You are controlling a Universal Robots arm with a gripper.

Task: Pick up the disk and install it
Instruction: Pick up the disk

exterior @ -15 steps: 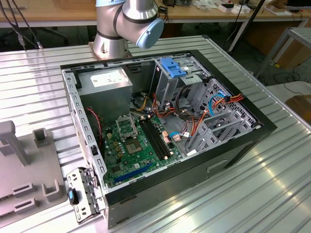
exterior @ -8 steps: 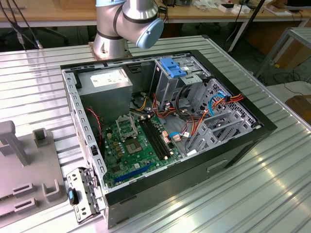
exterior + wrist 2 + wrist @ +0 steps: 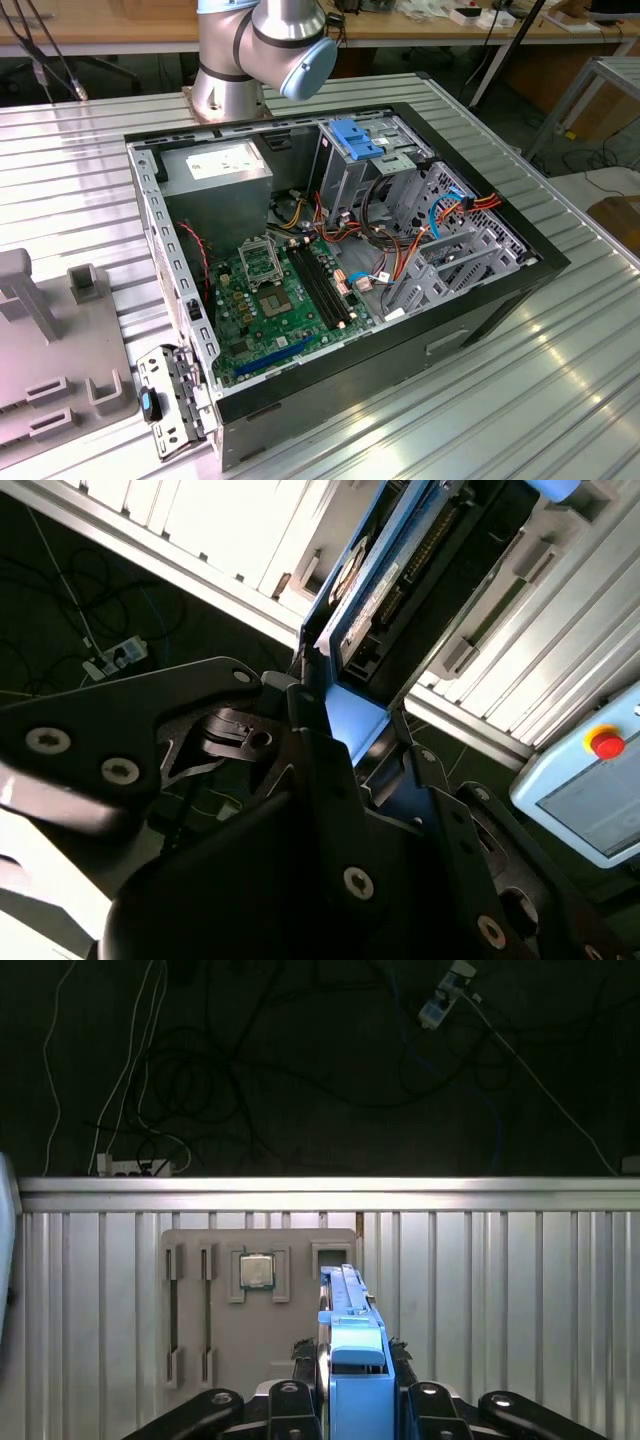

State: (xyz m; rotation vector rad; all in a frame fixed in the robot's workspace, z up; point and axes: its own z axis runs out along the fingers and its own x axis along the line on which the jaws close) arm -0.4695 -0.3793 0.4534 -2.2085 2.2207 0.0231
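1. Blue-railed disk [image 3: 352, 1345] sits clamped edge-on between my jaws, held over the ribbed metal surface [image 3: 500, 1300].
2. I see open room along both its sides; a grey fixture plate [image 3: 215, 1310] edge lies beneath.

the gripper [image 3: 353, 1360] has its black jaws pressed against both sides of the disk [image 3: 345, 1305], which stands edge-on, its bright blue rail toward the camera. at about eleven o'clock from the jaws a grey fixture plate [image 3: 262, 1345] lies on the ribbed metal tabletop [image 3: 500, 1300], a square chip [image 3: 257, 1271] seated in one pocket. past the tabletop's edge at twelve o'clock, cables [image 3: 540, 1084] trail over a dark floor [image 3: 330, 1110].
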